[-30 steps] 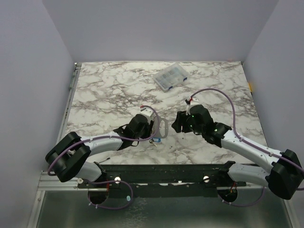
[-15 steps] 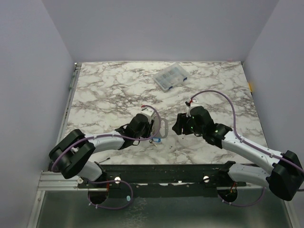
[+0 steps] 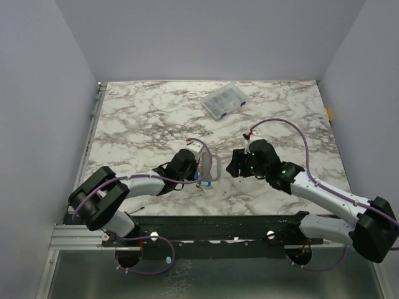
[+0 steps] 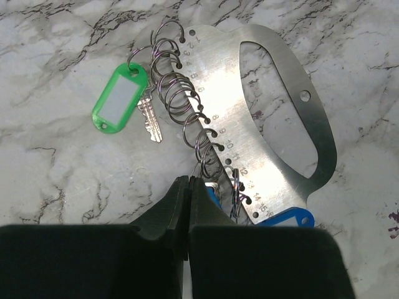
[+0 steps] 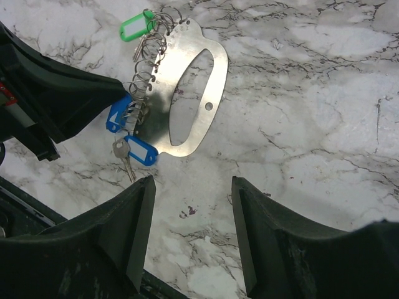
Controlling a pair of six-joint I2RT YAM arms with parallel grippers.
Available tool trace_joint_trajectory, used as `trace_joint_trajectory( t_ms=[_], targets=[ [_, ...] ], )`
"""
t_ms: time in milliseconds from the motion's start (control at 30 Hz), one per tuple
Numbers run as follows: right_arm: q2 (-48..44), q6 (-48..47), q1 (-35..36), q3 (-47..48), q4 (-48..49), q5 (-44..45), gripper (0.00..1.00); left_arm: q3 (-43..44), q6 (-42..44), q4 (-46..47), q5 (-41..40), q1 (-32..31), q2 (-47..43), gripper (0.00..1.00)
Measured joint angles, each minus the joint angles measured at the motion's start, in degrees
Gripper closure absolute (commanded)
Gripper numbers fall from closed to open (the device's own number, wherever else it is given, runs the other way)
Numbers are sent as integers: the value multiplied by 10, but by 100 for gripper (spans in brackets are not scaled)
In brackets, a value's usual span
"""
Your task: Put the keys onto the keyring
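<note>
The left gripper has its fingers pressed together, right beside a blue key on the keyring. The right gripper is wide open over the table. A clear box sits far away.

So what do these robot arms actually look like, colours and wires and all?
Both the left arm and the right arm are pale grey-white tubes joined by chunky, rounded black housings. A thin purple cable loops loosely along each one. The right arm shows small green lights near its wrist. Each arm ends in two matte black, flat-faced fingers. No sleeves are visible.
</note>
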Motion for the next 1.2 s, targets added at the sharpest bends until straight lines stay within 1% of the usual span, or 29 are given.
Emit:
trace_joint_trajectory(
  t_ms=[200, 400, 567, 600, 667, 700, 733, 833, 1000, 1200],
  targets=[
    [-3, -2, 0, -7, 10, -11, 40, 0, 1, 4, 14, 0, -3, 100],
    [-51, -10, 0, -50, 38, -30, 40, 26, -3, -48, 22, 0, -59, 100],
    [-77, -23, 0, -59, 61, -39, 40, 64, -7, -84, 24, 0, -103, 100],
    [-79, -24, 0, -59, 65, -40, 40, 68, -7, -89, 24, 0, -106, 97],
    [-81, -27, 0, -59, 71, -42, 40, 71, -7, -94, 24, 0, -111, 76],
    [-81, -28, 0, -59, 72, -44, 40, 71, -6, -98, 23, 0, -111, 68],
    [-81, -29, 0, -59, 72, -46, 40, 71, -6, -104, 23, 0, -110, 64],
    [-80, -30, 0, -59, 72, -54, 40, 71, -5, -112, 21, 0, -93, 61],
    [-78, -31, 0, -59, 69, -67, 40, 71, -6, -113, 22, 5, -35, 61],
    [-81, -31, 0, -59, 64, -71, 40, 71, -6, -114, 23, 13, 3, 62]
  ],
)
